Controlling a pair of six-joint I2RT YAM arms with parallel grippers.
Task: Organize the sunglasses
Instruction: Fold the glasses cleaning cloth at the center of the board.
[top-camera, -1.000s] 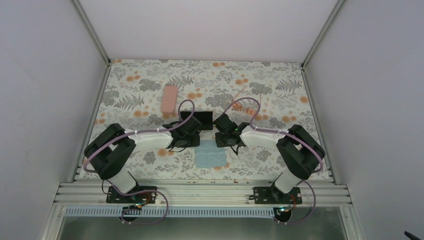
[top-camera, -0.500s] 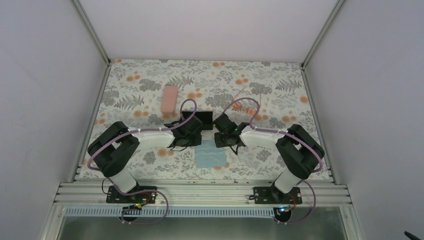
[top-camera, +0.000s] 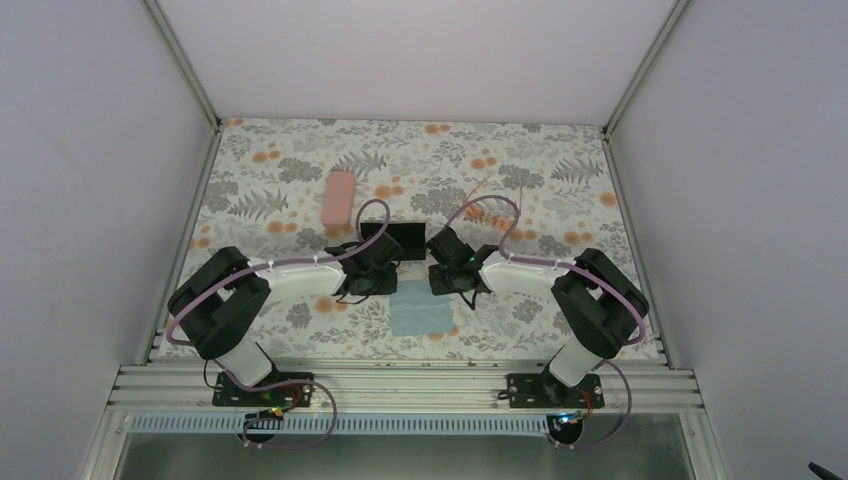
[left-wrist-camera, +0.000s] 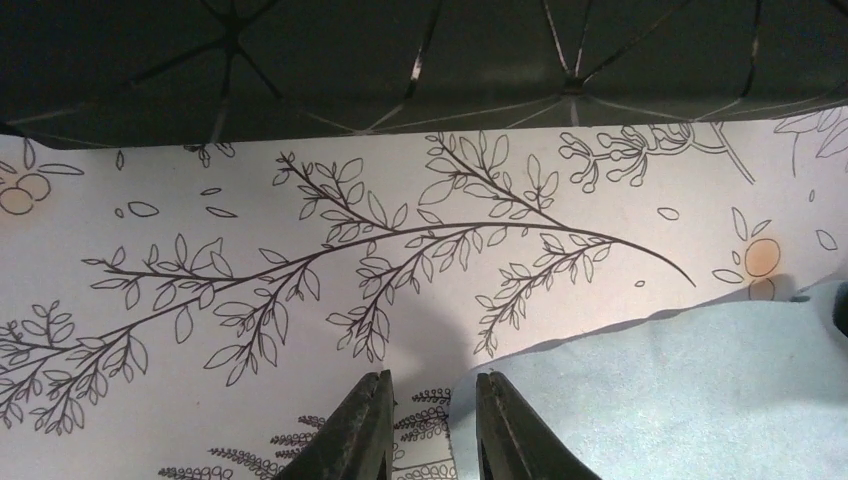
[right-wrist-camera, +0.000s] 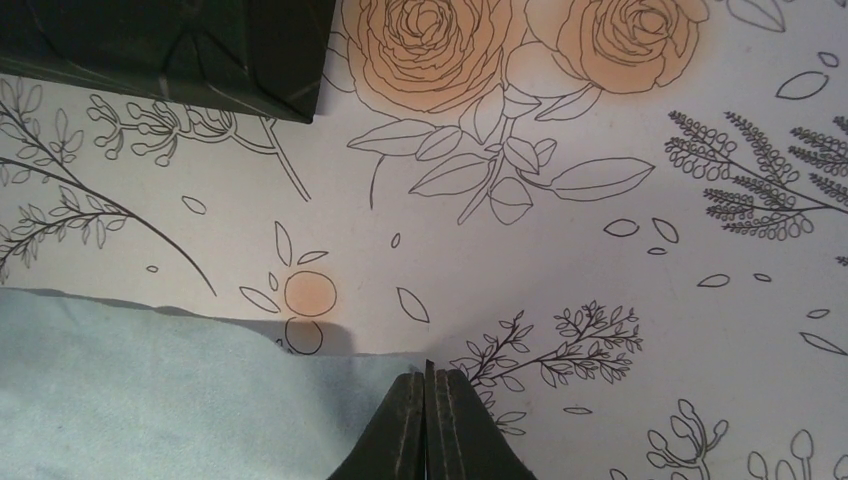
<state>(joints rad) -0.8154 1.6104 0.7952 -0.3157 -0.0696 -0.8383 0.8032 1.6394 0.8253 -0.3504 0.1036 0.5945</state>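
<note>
Seen from above, two arms meet over a light-blue cloth (top-camera: 420, 308) on a floral-print table (top-camera: 560, 180), just before a black oblong case (top-camera: 405, 236). The left gripper (left-wrist-camera: 432, 380) stands slightly parted astride one cloth corner; the right gripper (right-wrist-camera: 428, 370) is closed at another corner, fingertips pressed together (pinching or not, unclear). The sunglasses lie to the right of the black case.
</note>
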